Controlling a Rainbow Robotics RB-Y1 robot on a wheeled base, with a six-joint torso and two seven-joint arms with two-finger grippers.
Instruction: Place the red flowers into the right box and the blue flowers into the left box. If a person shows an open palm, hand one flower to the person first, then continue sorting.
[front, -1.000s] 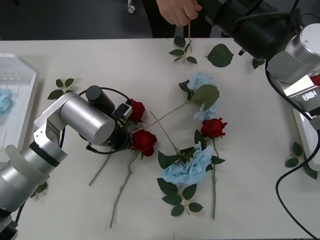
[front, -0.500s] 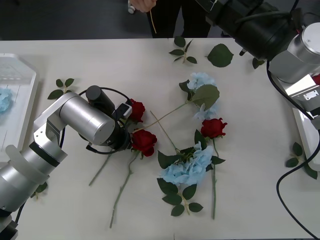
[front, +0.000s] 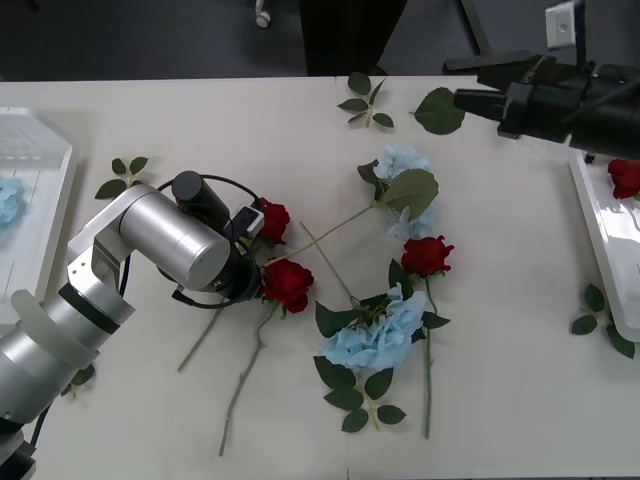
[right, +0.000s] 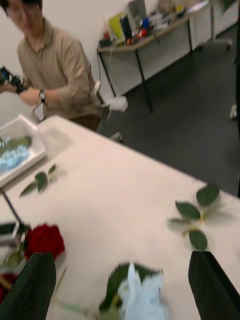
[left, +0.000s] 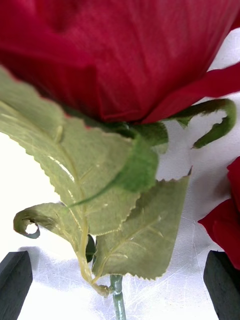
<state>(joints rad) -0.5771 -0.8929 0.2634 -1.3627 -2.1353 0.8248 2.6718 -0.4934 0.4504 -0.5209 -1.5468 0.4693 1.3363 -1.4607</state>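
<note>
Red flowers lay scattered on the white table (front: 150, 110): two roses sat side by side just beside the left gripper (front: 252, 262) — one (front: 272, 220) toward the far side, one (front: 288, 284) nearer the robot — a third (front: 427, 255) lay near the middle among the blue heads, and a fourth (front: 625, 177) rested in the right box (front: 598, 240) at the right edge of the table. Blue flowers were split as well: one hydrangea (front: 405, 180) lay beyond the middle rose, a second (front: 380, 335) just nearer than it, and another (front: 8, 200) sat in the left box (front: 45, 170). In the left wrist view the left gripper's black fingers (left: 15, 280) stood wide apart at the two corners, with a rose bloom (left: 120, 50) and its serrated leaves (left: 105, 210) close between them, nothing clamped. The right gripper (front: 478, 90) hung over the far right of the table beside a large loose leaf (front: 440, 110); its fingers (right: 32, 290) were spread apart and empty, with a hydrangea (right: 140, 295) and a leaf sprig (right: 195, 215) on the table beyond them.
</note>
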